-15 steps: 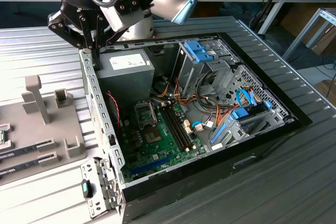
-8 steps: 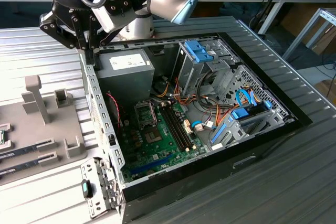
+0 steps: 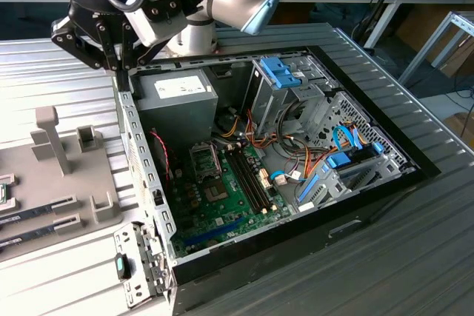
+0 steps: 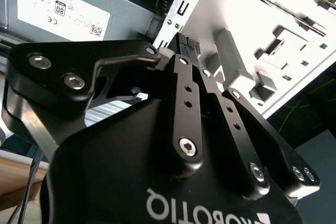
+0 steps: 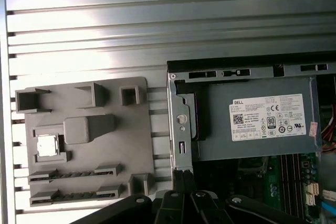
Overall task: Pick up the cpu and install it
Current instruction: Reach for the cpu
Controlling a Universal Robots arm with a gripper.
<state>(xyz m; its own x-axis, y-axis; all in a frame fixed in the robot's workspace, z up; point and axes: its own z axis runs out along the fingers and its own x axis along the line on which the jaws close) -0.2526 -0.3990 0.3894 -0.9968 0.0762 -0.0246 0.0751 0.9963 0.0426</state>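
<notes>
The cpu (image 5: pixel 47 145), a small flat square chip with a silvery-grey metal top, is not in the black two-fingered gripper (image 5: pixel 181 176). The fingers are pressed together on nothing. The gripper hangs over the corner of the open black computer case (image 3: pixel 385 183), just beside the grey metal power supply box (image 5: pixel 220 145). The chip lies in a square recess of the pale grey plastic fixture tray (image 5: pixel 136 140), well apart from the power supply box, beyond the case wall.

The step in hand looks like the reach toward the chip. Done well, it means clearing that wall, spreading the fingers before they come level with the chip, and squaring them to its edges, since it is thin and sits low.

The first wrist view looks down on the chip in its seat. The exterior view adds the silvery rectangular metal socket frame (image 3: pixel 205 159), near the power supply box.
</notes>
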